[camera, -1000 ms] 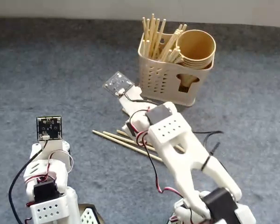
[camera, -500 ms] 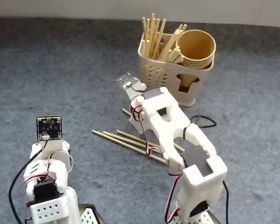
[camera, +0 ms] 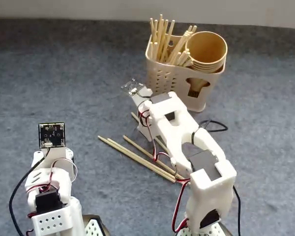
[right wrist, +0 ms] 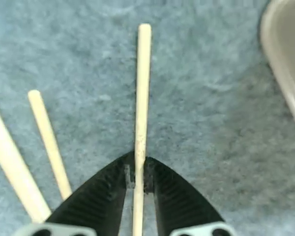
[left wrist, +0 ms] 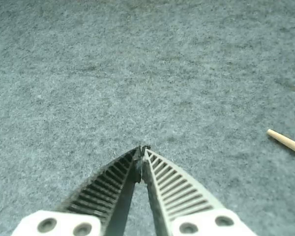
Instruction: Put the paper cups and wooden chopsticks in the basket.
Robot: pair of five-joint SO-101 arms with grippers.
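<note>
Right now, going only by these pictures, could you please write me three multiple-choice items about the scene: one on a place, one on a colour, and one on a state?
1. Where are the paper cups?
A) inside the basket
B) beside it
C) under it

2. What colour is the basket?
A) red
B) cream
C) black

3. How is the right tool?
A) wide open
B) shut on a chopstick
C) shut on a cup

Answers:
1 A, as the high view shows the stacked cups standing in one end of the basket.
2 B, as its perforated walls are cream.
3 B, as the right wrist view shows the jaws closed on one chopstick that sticks out ahead of them.
</note>
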